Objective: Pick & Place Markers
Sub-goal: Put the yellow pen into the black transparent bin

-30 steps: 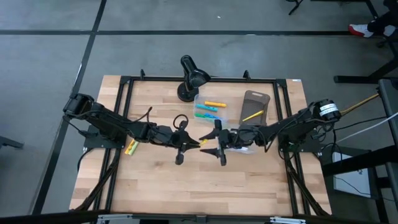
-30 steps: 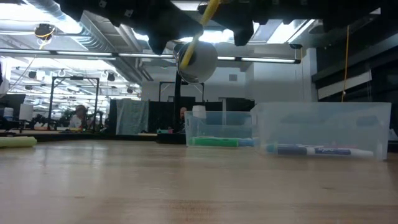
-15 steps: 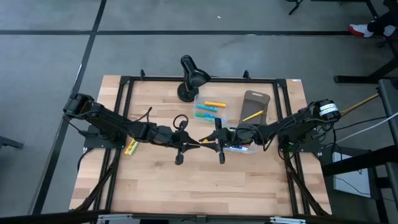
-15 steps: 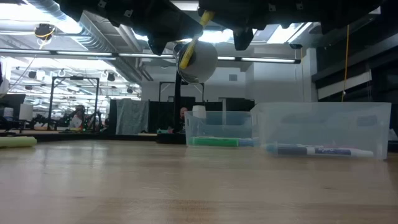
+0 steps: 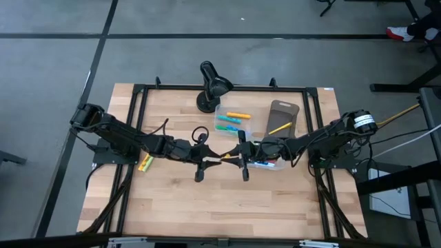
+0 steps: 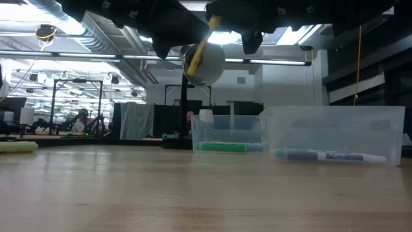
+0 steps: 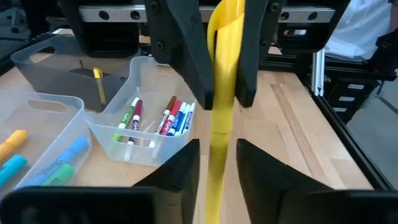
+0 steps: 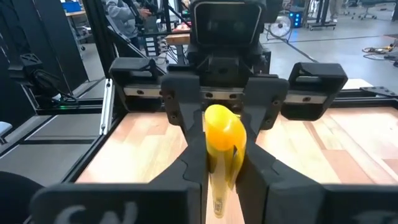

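Yellow marker (image 7: 219, 118) spans both grippers, left gripper (image 7: 217, 163) seemingly loosened.

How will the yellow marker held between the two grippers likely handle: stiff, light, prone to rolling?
The yellow marker spans both grippers unbent, so probably stiff. It looks thin, likely light. Its round barrel would probably roll if dropped on the table.

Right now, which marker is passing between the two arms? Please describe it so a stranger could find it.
Look above the middle of the wooden table, where the left tool and the right tool meet tip to tip. Between them is a yellow marker, off the table. Every other marker lies in a bin, in the tray or on the table.
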